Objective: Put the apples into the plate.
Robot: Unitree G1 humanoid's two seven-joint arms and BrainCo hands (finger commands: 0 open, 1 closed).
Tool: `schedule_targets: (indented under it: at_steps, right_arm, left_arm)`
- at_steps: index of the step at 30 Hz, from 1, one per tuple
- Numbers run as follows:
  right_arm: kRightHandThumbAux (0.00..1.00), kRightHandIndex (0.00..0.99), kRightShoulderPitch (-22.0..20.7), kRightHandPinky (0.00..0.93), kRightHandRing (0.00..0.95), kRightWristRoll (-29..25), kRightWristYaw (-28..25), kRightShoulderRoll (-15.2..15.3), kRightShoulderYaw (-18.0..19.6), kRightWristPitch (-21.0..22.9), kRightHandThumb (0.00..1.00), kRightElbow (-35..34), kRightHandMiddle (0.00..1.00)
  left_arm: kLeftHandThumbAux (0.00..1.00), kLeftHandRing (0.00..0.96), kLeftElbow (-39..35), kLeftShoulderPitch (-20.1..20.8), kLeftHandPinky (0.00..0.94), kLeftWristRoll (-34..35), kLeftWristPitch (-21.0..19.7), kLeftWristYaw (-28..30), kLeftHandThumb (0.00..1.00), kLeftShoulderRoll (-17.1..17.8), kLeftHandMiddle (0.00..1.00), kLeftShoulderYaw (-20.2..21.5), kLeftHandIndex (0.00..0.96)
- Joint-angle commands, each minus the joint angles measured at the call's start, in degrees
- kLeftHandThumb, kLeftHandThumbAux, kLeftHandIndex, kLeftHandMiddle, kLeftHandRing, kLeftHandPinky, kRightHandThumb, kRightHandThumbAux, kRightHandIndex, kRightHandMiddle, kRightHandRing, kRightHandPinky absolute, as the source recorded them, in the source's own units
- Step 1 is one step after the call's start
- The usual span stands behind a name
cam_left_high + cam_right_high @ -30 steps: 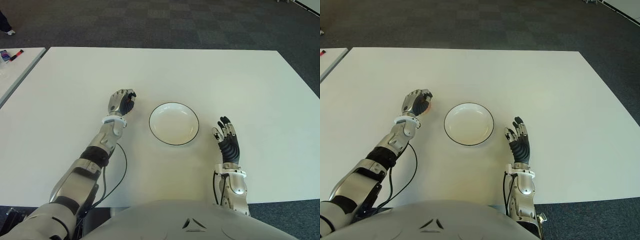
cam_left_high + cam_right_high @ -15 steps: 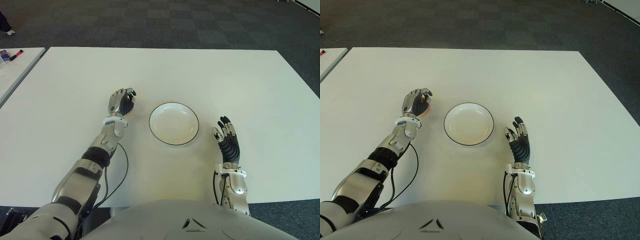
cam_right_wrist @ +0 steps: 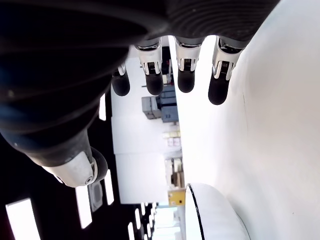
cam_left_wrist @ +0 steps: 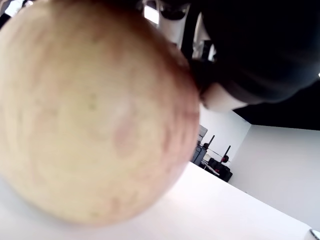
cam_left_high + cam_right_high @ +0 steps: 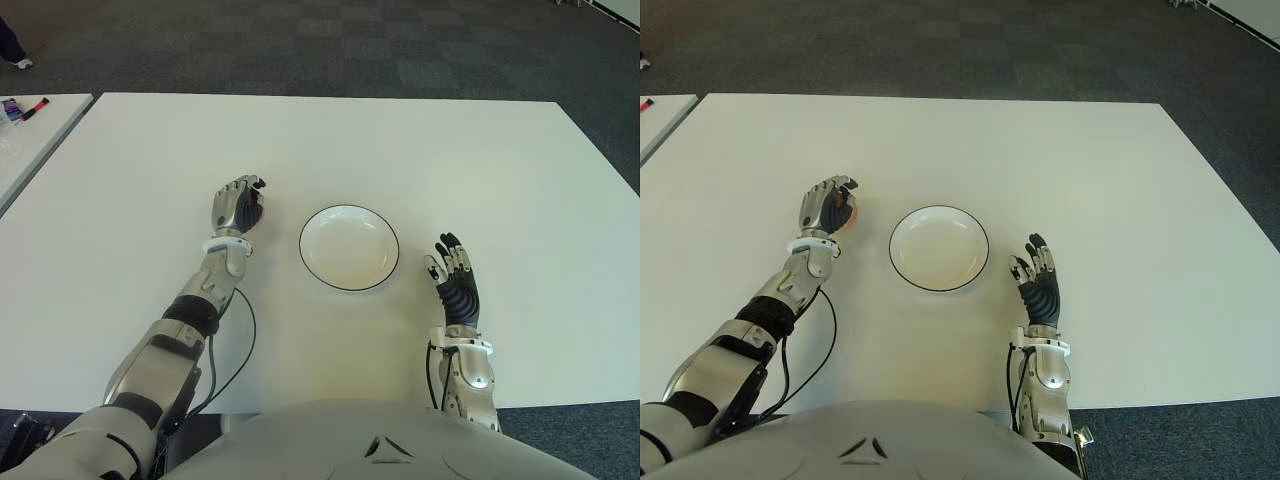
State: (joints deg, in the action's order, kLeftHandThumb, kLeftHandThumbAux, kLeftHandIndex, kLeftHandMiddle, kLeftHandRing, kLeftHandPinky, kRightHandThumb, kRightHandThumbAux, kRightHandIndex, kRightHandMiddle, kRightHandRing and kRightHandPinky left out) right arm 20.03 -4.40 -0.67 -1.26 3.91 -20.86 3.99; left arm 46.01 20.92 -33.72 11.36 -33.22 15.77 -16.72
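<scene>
A yellow-red apple [image 4: 95, 115] fills the left wrist view, close against the dark palm and low over the white table. In the eye views my left hand [image 5: 240, 205] is curled around the apple [image 5: 846, 212], just left of the plate. The plate [image 5: 349, 250] is white with a thin dark rim and has nothing in it. My right hand [image 5: 452, 270] shows right of the plate with straight, spread fingers [image 3: 182, 75] holding nothing. Its wrist view shows the plate's [image 3: 215, 215] edge farther off.
The white table [image 5: 450, 150] stretches wide behind and beside the plate. A second white table [image 5: 40, 140] stands at the far left with small items [image 5: 20, 108] on it. A black cable [image 5: 245, 340] hangs by my left forearm. Dark carpet lies beyond.
My left hand has shifted a little to the left, away from the plate, with the apple in it. The right hand and the plate have stayed put.
</scene>
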Motion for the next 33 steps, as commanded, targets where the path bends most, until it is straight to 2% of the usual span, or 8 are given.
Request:
schedule_targets:
  at_steps: [1, 5, 11, 25, 33]
  right_arm:
    - [0.639, 0.065, -0.5, 0.159, 0.051, 0.2, 0.1, -0.1, 0.2, 0.5, 0.360, 0.9, 0.026]
    - [0.639, 0.067, -0.4, 0.159, 0.053, 0.6, 0.3, -0.1, 0.2, 0.7, 0.366, 0.8, 0.029]
    - [0.642, 0.063, -0.5, 0.156, 0.053, 0.6, 0.3, 0.0, 0.1, 0.9, 0.369, 0.7, 0.030]
    - [0.668, 0.072, -1.3, 0.170, 0.057, -2.0, -1.3, -0.7, 0.3, -1.3, 0.351, 2.3, 0.037]
    - [0.663, 0.070, -1.5, 0.169, 0.062, -1.5, -1.7, -0.3, 0.2, -1.2, 0.345, 2.7, 0.040]
  left_arm:
    - [0.430, 0.244, 2.1, -1.1, 0.274, 0.2, 0.5, -0.7, 0.760, -0.8, 0.225, -0.2, 0.167]
    - [0.408, 0.201, 2.5, -1.1, 0.250, -0.2, 1.8, -2.5, 0.747, -0.7, 0.177, -0.5, 0.106]
    - [0.385, 0.162, 3.9, -0.8, 0.224, -0.6, 3.5, -4.5, 0.752, -0.5, 0.126, -0.8, 0.065]
    - [0.358, 0.149, 6.3, 0.0, 0.225, -1.1, 5.9, -6.4, 0.753, -0.3, 0.101, -1.1, 0.057]
    - [0.355, 0.140, 7.2, 0.2, 0.205, -1.2, 6.9, -7.1, 0.748, -0.3, 0.091, -1.0, 0.044]
